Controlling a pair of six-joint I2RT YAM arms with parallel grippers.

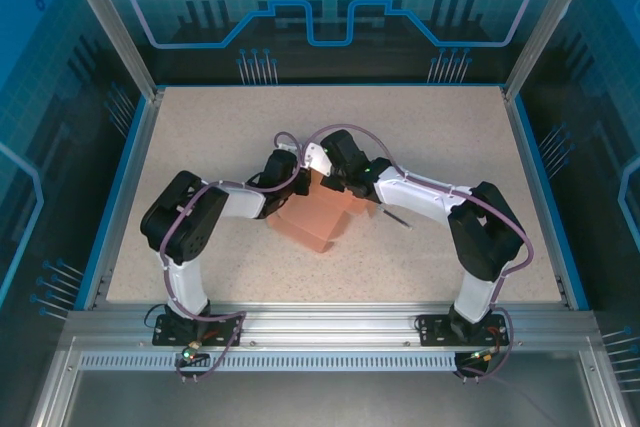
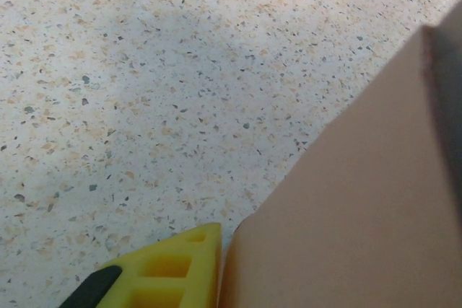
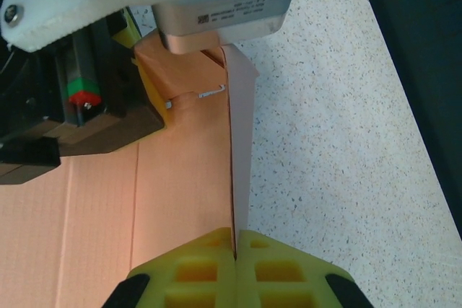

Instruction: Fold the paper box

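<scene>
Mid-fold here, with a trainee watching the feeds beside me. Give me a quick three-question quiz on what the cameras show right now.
1. True or false: the right end effector is shut on a thin upright panel of the salmon-pink cardboard paper box.
2. Where does the thin dark stick lie?
A) inside the box
B) on the speckled table, just right of the box, by the right arm
C) at the far edge of the table
3. Fill in: the right end effector's fingers are coloured ___.

Key: 1 true; 2 B; 3 yellow.
</scene>
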